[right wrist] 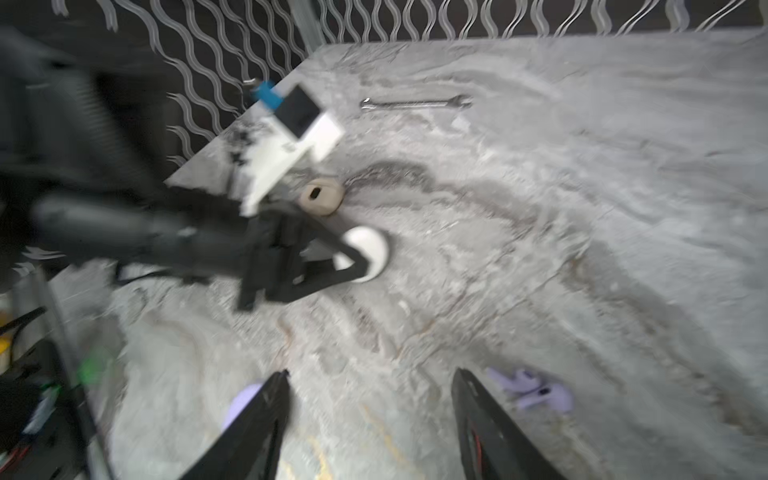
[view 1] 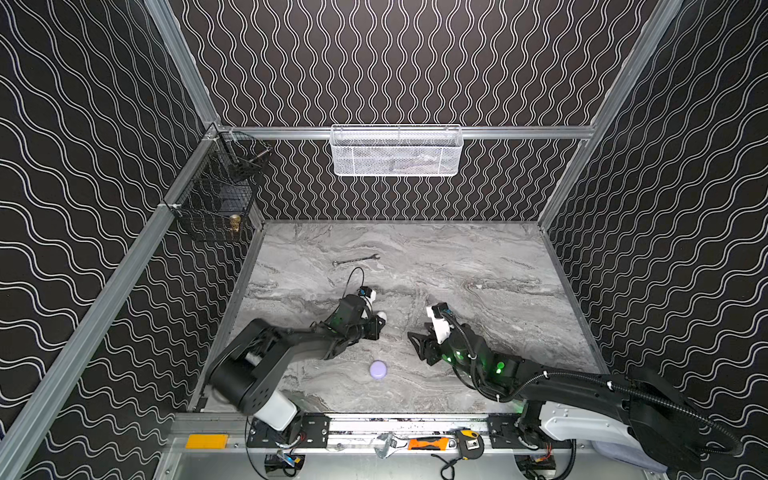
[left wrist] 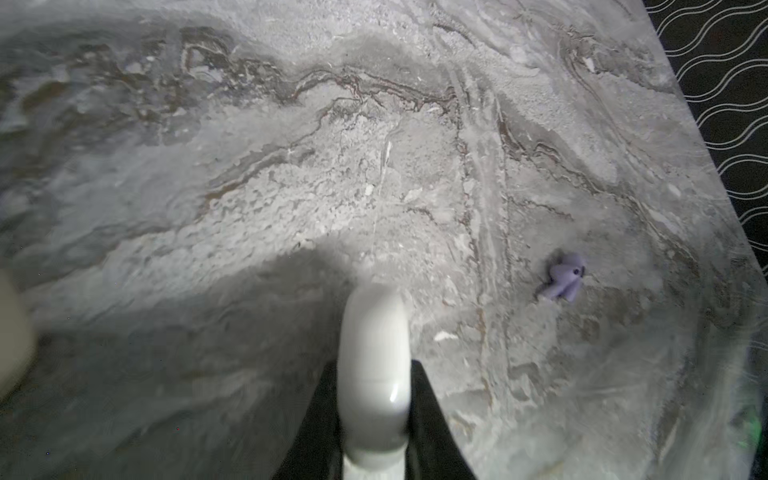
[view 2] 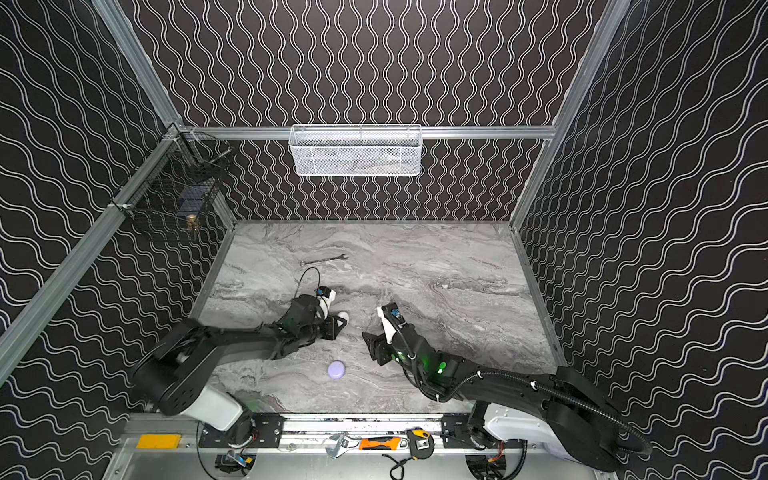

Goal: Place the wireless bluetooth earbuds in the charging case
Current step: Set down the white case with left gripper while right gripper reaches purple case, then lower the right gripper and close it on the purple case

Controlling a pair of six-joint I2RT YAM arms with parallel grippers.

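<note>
Lavender earbuds, clumped together, lie on the marble tabletop just beside R gripper, whose jaws stand wide apart w/ nothing btwn them. L gripper is clamped tight on a white charging case. Lavender case sits closed nearby. Cream case sits just behind L gripper.

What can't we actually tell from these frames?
- white case: open or closed unknown; left wrist view shows it edge-on in the left gripper.
- lavender earbuds: count unclear, right wrist view blurred.
- beige case: blurred there; left arm covers it in both top views.
- white basket: contents masked by mesh.
</note>
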